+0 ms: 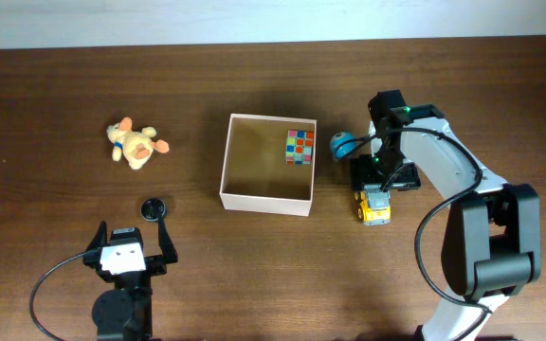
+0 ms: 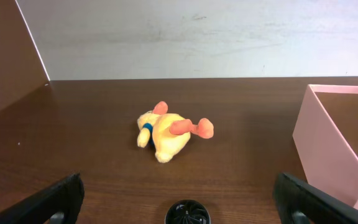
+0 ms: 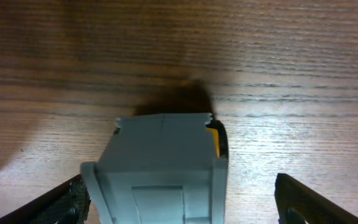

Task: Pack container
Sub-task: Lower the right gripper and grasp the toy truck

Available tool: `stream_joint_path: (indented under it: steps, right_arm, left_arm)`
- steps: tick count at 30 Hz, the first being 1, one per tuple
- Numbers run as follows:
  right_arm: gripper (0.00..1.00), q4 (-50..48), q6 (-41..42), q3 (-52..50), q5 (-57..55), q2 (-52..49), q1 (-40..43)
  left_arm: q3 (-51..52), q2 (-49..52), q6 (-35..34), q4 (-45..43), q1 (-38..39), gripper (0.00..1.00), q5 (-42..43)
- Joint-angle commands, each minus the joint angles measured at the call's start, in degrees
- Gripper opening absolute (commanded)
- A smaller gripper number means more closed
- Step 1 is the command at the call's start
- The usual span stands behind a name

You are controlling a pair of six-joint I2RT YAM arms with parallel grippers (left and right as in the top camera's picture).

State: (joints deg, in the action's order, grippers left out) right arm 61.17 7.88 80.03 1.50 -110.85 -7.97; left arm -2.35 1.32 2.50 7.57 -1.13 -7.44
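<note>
The container (image 1: 265, 202) is a square shallow box with white walls and a tan inside, at the table's middle; its corner shows in the left wrist view (image 2: 328, 140). A multicoloured cube (image 1: 300, 147) lies in its far right corner. A yellow toy truck with a grey bed (image 1: 374, 205) stands right of the box. My right gripper (image 1: 380, 178) is open just above it, one finger on each side of the grey bed (image 3: 160, 168), not touching. My left gripper (image 1: 131, 232) is open and empty at the front left. A yellow plush duck (image 1: 136, 144) lies far left (image 2: 166, 134).
A blue round toy (image 1: 341, 144) lies just right of the box's far corner, beside my right arm. A small black disc (image 1: 153, 206) lies on the table in front of my left gripper (image 2: 188, 213). A pale wall runs along the table's far edge.
</note>
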Motion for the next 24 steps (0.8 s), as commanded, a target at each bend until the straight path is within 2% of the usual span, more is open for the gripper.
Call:
stream_joint_path:
  steps: [1,5,11,24]
  right_arm:
    - [0.89,-0.2,-0.8,-0.3,1.1,0.1,0.1]
    - [0.87,-0.1,-0.8,-0.3,1.3,0.1,0.1]
    - [0.73,-0.2,-0.3,-0.3,1.3,0.1,0.1]
    - [0.61,-0.6,-0.3,-0.3,1.3,0.1,0.1]
  left_arm:
    - [0.3,-0.3,-0.3,0.0,0.0,0.99,0.6]
    - [0.3,-0.3,-0.3,0.0,0.0,0.99,0.6]
    - [0.3,-0.3,-0.3,0.0,0.0,0.99,0.6]
    - [0.3,-0.3,-0.3,0.0,0.0,0.99,0.6]
